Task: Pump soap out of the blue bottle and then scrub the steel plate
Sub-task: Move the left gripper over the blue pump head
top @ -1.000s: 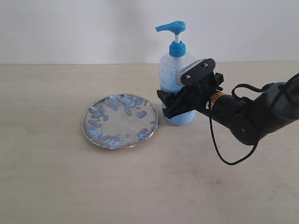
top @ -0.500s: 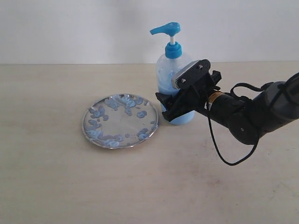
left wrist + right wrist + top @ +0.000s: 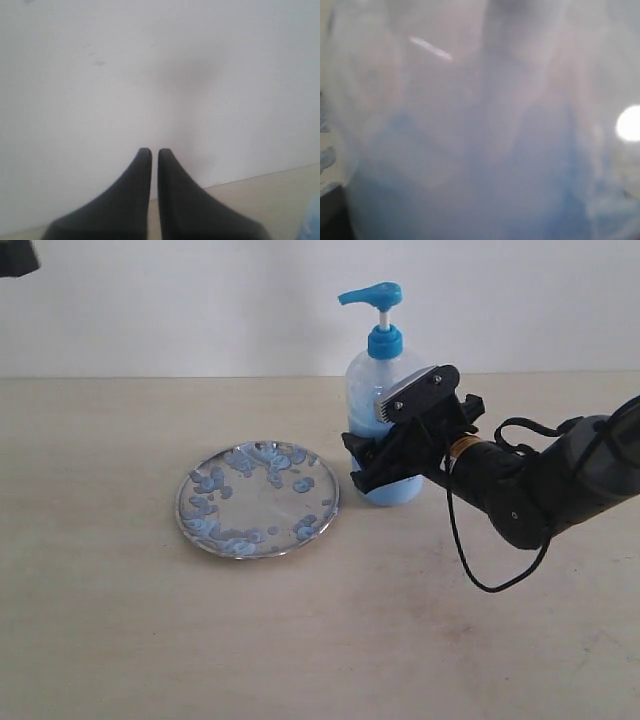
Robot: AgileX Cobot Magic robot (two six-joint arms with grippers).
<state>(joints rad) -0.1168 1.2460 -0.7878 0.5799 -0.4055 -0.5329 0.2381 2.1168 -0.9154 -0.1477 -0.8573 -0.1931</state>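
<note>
Blue bottle [image 3: 366, 390], a tall clear plastic pump bottle of light blue liquid with a bright blue pump head [image 3: 370, 294] and collar, stood upright on the beige table [image 3: 150, 640] near the white wall [image 3: 200, 310] in the exterior view. It stood just to the right of the steel plate [image 3: 262, 504] and apart from it. This small round shallow shiny metal plate lay flat, with a blue floral pattern scattered over it, thickest toward the rim. Right gripper [image 3: 390, 438] was clenched on the bottle's lower body, one jaw on each side, and its dark arm reached in from the right. A black cable [image 3: 470, 565] looped beneath the arm. Left wrist view: left gripper [image 3: 151, 152] was closed with only a thin slit between its black fingers [image 3: 130, 200] and nothing held. It pointed at the wall, with a strip of table below. A blue blur in one corner could not be identified. Right wrist view: the bottle wall and blue liquid [image 3: 480, 165] filled the picture, out of focus and very close. The jaws could not be made out there.
</note>
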